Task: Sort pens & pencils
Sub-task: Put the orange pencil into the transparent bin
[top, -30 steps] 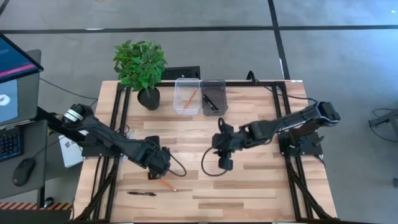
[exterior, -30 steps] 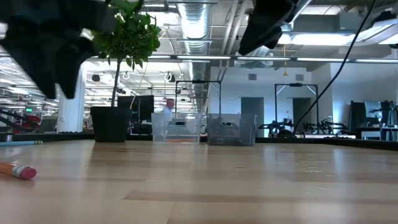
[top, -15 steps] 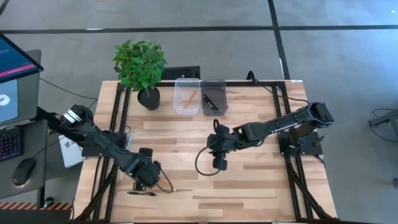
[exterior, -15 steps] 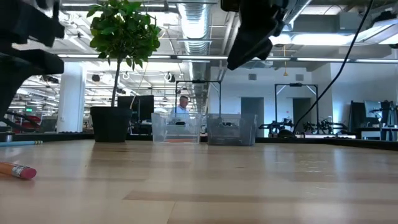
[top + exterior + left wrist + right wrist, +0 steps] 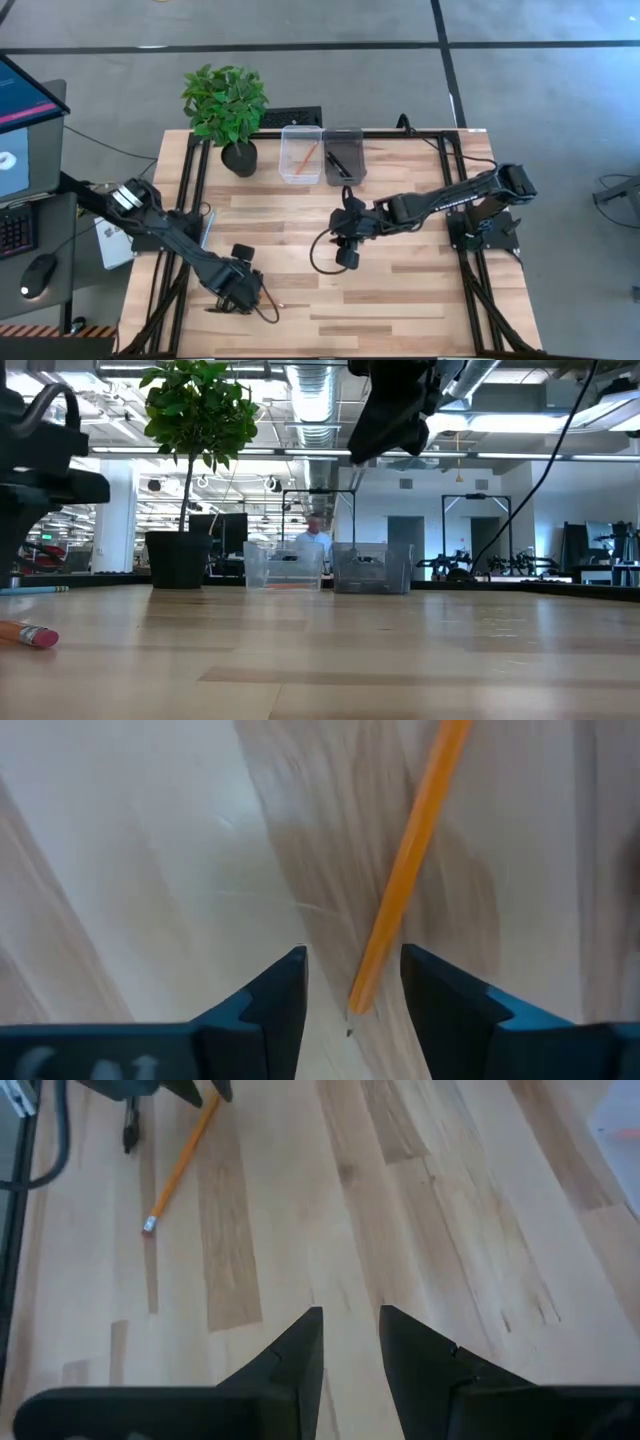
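Left claw (image 5: 352, 988) part open, straddling the thin orange wooden pencil (image 5: 405, 880) on the near-left worktop (image 5: 420, 290), nothing gripped; right claw (image 5: 350, 1342) part open, empty

A potted green plant (image 5: 226, 112) stands at the far left corner of the wooden table (image 5: 400, 300). Two clear bins (image 5: 322, 155) sit side by side at the middle of the far edge. A person (image 5: 316, 540) shows in the room beyond.

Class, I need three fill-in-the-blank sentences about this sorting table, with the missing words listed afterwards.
1. The left gripper has its fingers on either side of the pointed tip of an orange ____.
2. The right gripper holds ____.
3. Near the table's back edge, beside the two clear bins, stands a potted ____.

Missing words: pencil; nothing; plant
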`<state>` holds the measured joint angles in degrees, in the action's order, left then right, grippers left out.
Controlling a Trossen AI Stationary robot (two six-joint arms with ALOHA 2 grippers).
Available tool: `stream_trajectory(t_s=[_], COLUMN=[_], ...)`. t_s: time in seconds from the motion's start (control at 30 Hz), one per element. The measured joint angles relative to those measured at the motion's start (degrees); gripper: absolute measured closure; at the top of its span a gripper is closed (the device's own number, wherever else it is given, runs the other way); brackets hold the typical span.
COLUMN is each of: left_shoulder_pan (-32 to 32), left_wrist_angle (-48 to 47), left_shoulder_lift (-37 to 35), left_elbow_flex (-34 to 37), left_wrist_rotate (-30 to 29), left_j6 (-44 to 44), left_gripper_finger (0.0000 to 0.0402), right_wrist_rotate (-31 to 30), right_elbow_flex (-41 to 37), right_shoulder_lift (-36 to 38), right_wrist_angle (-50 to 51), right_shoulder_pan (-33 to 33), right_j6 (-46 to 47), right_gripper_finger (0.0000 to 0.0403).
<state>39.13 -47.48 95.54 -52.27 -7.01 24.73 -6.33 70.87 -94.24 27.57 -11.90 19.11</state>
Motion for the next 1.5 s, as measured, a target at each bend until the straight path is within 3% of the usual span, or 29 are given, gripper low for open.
stream_trajectory(t_s=[0.3,0.7,0.93,1.5], left_shoulder_pan=[-2.40,-7.86,-11.50,-17.32], left_wrist_angle=[0.49,1.47,2.64,10.32], left_shoulder_lift=[1.93,1.98,2.02,2.02], left_elbow_flex=[-0.07,0.07,0.17,0.09], left_wrist_rotate=[6.70,12.53,13.01,9.21], left_j6=[-5.16,2.02,12.06,14.15], left_gripper_finger=[0.0284,0.0393,0.0388,0.0399], right_wrist_rotate=[0.04,0.13,0.20,0.24], right_elbow_flex=[0.00,0.00,0.00,0.00], right_shoulder_lift=[0.02,0.04,0.07,0.07], right_wrist_angle=[-0.26,-0.41,-0.41,-0.39], right_shoulder_pan=[-0.26,-1.18,-1.13,-1.13], right_j6=[1.92,1.92,1.92,1.94], right_gripper_finger=[0.0278,0.0278,0.0278,0.0278])
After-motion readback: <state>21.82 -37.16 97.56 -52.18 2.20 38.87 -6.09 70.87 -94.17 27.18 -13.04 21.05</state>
